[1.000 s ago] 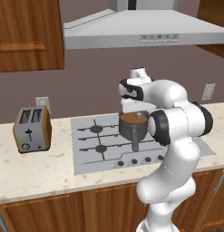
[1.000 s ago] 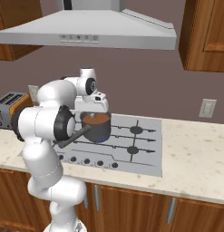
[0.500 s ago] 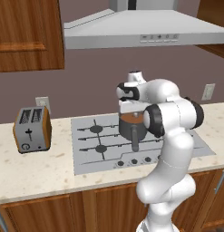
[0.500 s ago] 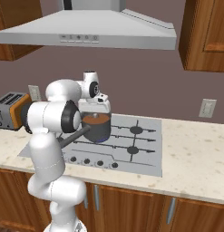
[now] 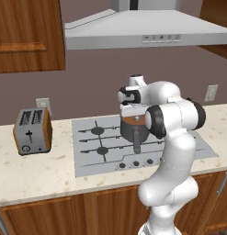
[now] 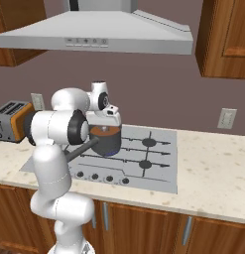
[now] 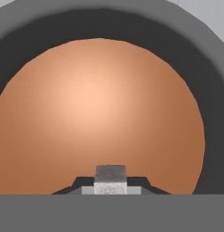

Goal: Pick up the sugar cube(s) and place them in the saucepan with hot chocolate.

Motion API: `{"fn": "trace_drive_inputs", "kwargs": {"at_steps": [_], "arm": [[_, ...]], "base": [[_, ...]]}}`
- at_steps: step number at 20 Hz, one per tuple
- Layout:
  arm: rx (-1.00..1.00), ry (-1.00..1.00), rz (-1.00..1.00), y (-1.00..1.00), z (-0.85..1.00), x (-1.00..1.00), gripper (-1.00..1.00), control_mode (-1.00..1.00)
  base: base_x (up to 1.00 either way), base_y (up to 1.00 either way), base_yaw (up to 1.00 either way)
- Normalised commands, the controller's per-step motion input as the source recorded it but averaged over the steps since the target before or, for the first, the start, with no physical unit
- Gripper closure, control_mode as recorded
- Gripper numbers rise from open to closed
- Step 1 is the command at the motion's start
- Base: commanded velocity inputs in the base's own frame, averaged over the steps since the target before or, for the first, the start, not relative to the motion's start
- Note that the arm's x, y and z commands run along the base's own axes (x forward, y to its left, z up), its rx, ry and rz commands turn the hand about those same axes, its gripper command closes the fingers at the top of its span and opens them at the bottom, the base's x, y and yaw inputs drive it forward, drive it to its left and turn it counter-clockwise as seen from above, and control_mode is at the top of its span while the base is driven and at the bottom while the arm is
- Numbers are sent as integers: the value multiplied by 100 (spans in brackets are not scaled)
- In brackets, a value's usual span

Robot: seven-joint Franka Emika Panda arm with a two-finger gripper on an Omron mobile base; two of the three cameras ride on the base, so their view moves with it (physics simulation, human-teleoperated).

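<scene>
The gripper (image 7: 110, 188) hangs straight over the saucepan (image 5: 132, 130), its dark fingertips (image 7: 77, 183) set close on either side of a small pale sugar cube (image 7: 110, 179), so it looks clamped on the cube. Directly below lies the round disc of hot chocolate (image 7: 97, 115), so I judge the drop is straight down. The pan stands on the cooktop (image 5: 92, 151) with its long handle (image 5: 136, 141) pointing out toward the counter's front edge

Matt dark grey metal saucepan (image 7: 213, 90); smooth reddish-brown hot chocolate (image 7: 99, 113); pale speckled stone counter (image 5: 36, 172); brown wooden cabinets (image 6: 228, 34).
</scene>
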Motion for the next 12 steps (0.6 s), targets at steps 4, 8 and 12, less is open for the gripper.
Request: {"fn": "trace_drive_inputs", "kwargs": {"at_steps": [4,8,12], "arm": [[0,0,0,0,-1,0,-100,-100],[0,0,0,0,0,0,-100,-100],[0,-1,0,0,0,0,-100,-100]], "base": [[0,0,0],[0,0,0],[0,0,0]]}}
